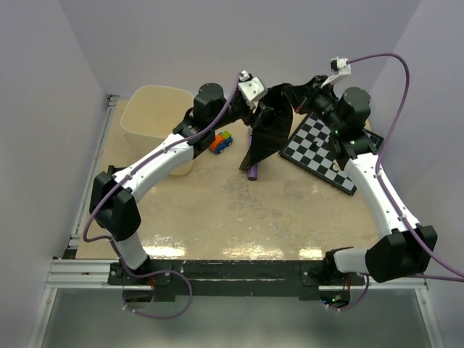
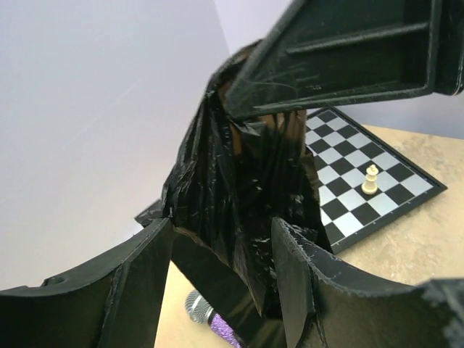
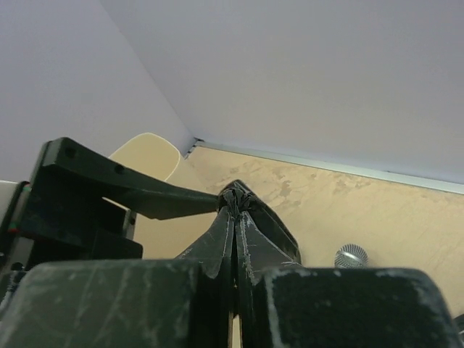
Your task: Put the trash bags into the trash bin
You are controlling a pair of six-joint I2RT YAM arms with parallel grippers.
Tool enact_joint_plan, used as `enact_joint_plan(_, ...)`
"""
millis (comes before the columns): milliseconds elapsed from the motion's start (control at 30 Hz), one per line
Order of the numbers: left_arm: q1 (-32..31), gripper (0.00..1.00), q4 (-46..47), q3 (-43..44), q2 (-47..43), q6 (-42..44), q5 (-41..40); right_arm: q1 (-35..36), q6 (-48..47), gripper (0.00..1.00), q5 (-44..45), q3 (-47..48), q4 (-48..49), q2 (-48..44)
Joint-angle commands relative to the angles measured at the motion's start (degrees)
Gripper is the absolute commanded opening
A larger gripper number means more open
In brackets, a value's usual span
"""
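The trash bin [image 1: 156,116] stands on the counter [image 1: 217,217] at its far left corner. Just right of the bin, a small toy car [image 1: 222,142] sits on the counter, between the bin and the trash bag [image 1: 272,127]. The bag hangs at centre back, above the counter and outside the bin. Its top is between the right fingers [image 3: 341,304], and the left fingers [image 2: 130,283] stand either side of it lower down. A microphone [image 1: 253,172] lies under the bag's lower end. A chessboard [image 1: 326,148] lies to the right, with one chess piece [image 2: 370,179] upright on it.

Trash bag [image 1: 272,130] glossy black, trash bin [image 1: 141,130] cream — board [image 1: 319,145] black-and-white chequered
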Motion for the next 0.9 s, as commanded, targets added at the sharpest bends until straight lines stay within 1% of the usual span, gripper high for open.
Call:
enact_joint_plan(0, 0.0, 0.6, -0.5, 1.8, -4.6, -0.8, -5.3, 0.0, -0.2, 0.0, 5.1, 0.3, -1.4, -1.0)
enact_joint_plan(100, 0.0, 0.59, -1.0, 0.3, -6.4, -0.6, -1.9, 0.0, 0.2, 0.0, 5.2, 0.2, -1.8, -0.8)
enact_joint_plan(200, -0.1, 0.54, -5.1, 3.6, -4.0, -1.3, 0.5, 0.0, 1.6, 0.0, 4.6, -0.2, -0.9, -0.7)
enact_joint_plan(300, -0.1, 0.53, -6.1, 6.2, -1.2, -2.1, 2.4, 0.1, 2.3, 0.0, 4.0, -0.5, -0.2, -0.5)
enact_joint_plan(433, -0.5, 0.55, -7.0, 10.9, 3.4, -4.5, 3.9, 0.1, 2.6, 0.0, 4.0, -0.6, -0.5, -0.8)
enact_joint_plan(533, -1.3, 0.59, -7.1, 13.0, 5.1, -5.2, 4.1, 0.1, 2.8, 0.0, 4.2, -0.9, -0.5, -1.2)
enact_joint_plan(633, -2.1, 0.61, -8.4, 14.0, 5.7, -3.7, 2.9, 0.1, 3.3, 0.0, 4.4, -1.4, 0.1, -1.7)
enact_joint_plan(700, -2.5, 0.6, -9.6, 14.5, 6.2, -2.5, -1.0, 0.1, 3.4, 0.0, 4.4, -1.7, 0.5, -2.1)
enact_joint_plan(733, -2.5, 0.57, -11.6, 14.9, 6.4, -2.3, -3.0, 0.1, 3.5, 0.0, 4.4, -1.8, 0.7, -2.1)
enact_joint_plan(800, -2.5, 0.53, -12.2, 15.3, 6.5, -0.7, -6.4, 0.1, 3.3, 0.0, 4.3, -2.0, 0.5, -2.3)
enact_joint_plan(867, -2.4, 0.46, -11.9, 15.1, 6.0, 0.7, -6.9, 0.1, 2.6, 0.0, 3.8, -2.2, 0.2, -2.6)
